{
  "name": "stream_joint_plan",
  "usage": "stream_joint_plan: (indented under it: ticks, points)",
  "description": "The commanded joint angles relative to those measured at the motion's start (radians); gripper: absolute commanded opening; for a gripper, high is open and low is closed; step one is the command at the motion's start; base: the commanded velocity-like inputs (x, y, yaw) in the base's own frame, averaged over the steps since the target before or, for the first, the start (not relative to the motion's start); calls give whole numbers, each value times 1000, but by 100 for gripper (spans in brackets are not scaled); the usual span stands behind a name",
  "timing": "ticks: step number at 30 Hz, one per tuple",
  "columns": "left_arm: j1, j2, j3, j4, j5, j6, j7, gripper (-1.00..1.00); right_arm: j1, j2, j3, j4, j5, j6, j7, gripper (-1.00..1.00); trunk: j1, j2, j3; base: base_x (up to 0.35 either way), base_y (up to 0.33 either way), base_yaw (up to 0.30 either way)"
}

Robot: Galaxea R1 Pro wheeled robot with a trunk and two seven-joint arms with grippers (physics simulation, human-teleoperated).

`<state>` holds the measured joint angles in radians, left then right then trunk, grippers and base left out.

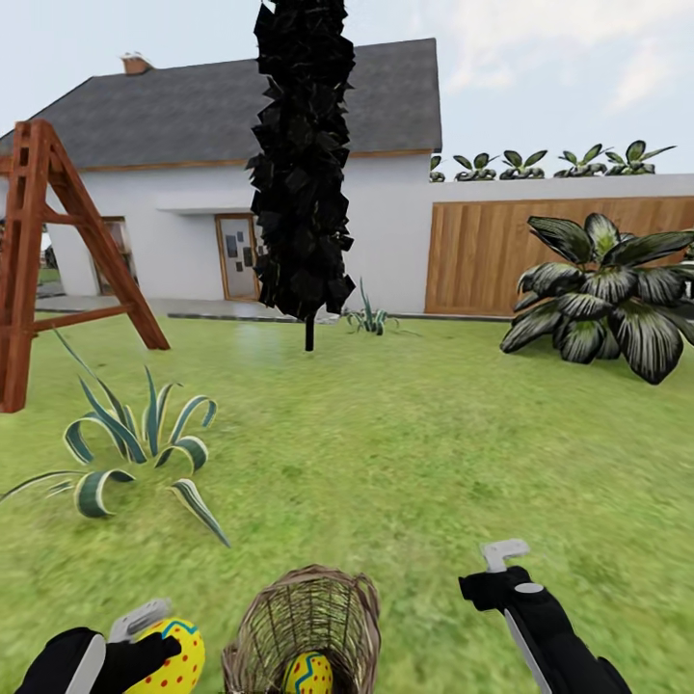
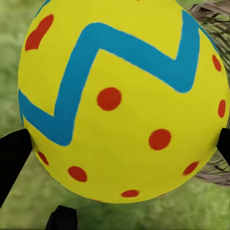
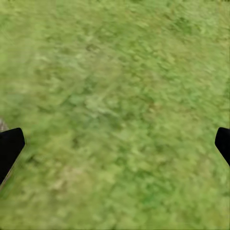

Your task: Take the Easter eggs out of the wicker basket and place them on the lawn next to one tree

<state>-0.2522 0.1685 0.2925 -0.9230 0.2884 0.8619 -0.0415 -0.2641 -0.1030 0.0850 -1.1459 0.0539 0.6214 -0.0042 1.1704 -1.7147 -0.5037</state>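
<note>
The wicker basket (image 1: pixel 304 622) stands on the lawn (image 1: pixel 405 453) at the bottom middle of the head view. One yellow Easter egg (image 1: pixel 308 673) with a blue zigzag lies inside it. Just left of the basket my left gripper (image 1: pixel 154 644) is shut on a second Easter egg (image 1: pixel 178 660), held above the grass. Up close that egg (image 2: pixel 120 100) sits between the black fingers (image 2: pixel 12 158), with the basket's weave (image 2: pixel 213 12) behind it. Right of the basket my right gripper (image 1: pixel 501 564) is open over bare grass (image 3: pixel 115 96). The tree is in view.
A spiky striped plant (image 1: pixel 135 448) grows ahead left, with a wooden swing frame (image 1: pixel 34 251) behind it. A dark columnar evergreen (image 1: pixel 301 164) stands mid-lawn before the white house (image 1: pixel 183 222). A broad-leaved plant (image 1: pixel 602 294) and the wooden fence (image 1: pixel 482 251) are far right.
</note>
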Motion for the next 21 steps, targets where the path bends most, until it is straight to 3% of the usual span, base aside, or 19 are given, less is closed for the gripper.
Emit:
stream_joint_plan:
  ticks: [1, 5, 9, 16, 21]
  points:
    - [-1, -1, 2, 0, -3, 5, -5, -100, -1, 0, 2, -1, 6, 6, 0, 100, 0, -1, -1, 0, 0, 278]
    - [-1, -1, 2, 0, -3, 5, -5, -100, 0, 0, 2, -1, 5, 6, -1, 100, 0, -1, 0, 0, 0, 262]
    - [-1, -1, 2, 2, -3, 5, -3, -100, -1, 0, 2, -1, 1, 7, 0, 100, 0, -1, 0, -32, 0, 45]
    - [-1, -2, 2, 8, -3, 5, -2, -100, -1, 0, 4, 20, -2, 6, 0, 100, 0, -1, 0, -288, 0, 1]
    - [-1, -11, 2, 10, -4, 5, -1, -100, -1, 0, 4, 29, 2, 6, -3, 100, 0, -1, 0, -70, 0, 105]
